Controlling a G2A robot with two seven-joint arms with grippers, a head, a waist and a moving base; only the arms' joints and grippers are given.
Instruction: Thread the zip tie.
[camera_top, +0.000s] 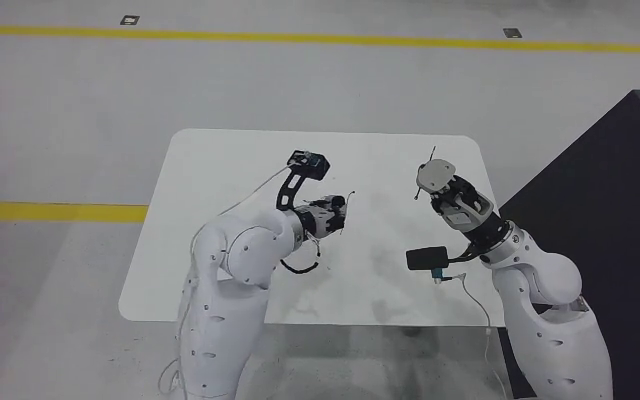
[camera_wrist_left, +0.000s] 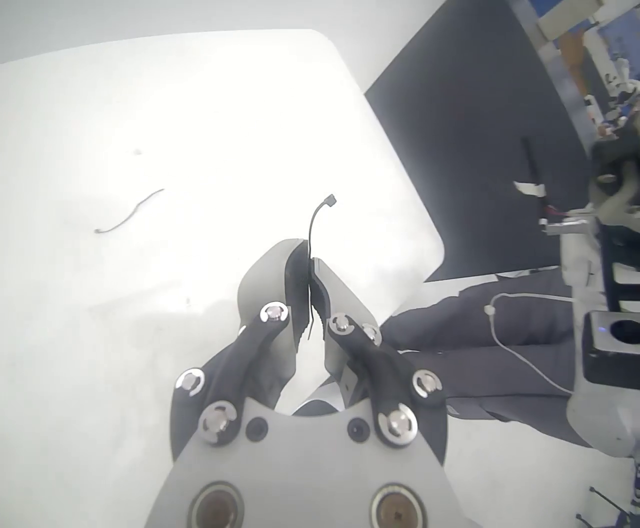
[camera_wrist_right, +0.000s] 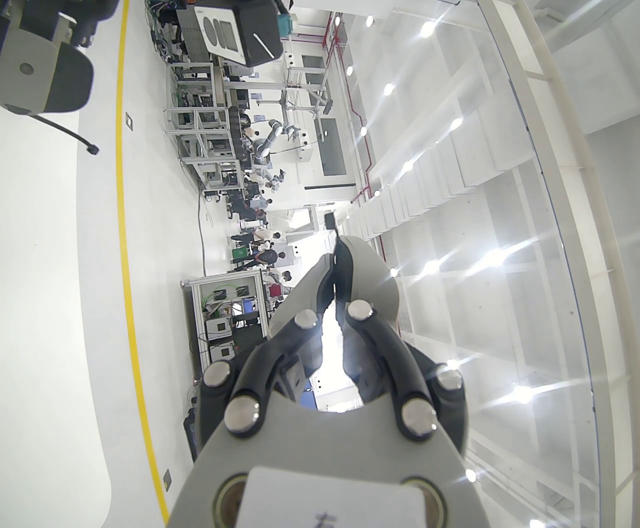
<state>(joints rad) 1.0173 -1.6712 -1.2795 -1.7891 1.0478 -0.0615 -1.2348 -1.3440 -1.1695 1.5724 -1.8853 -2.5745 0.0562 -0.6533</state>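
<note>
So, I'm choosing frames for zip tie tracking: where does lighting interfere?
Left wrist view: table blown out white, zip tie in left end effector dark against it; right wrist view: ceiling lights flare in streaks beside the right end effector.

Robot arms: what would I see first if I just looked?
The left gripper, over the white table's middle, pinches a thin black zip tie in its fingers. The right gripper, over the table's right part, pinches a second zip tie.
</note>
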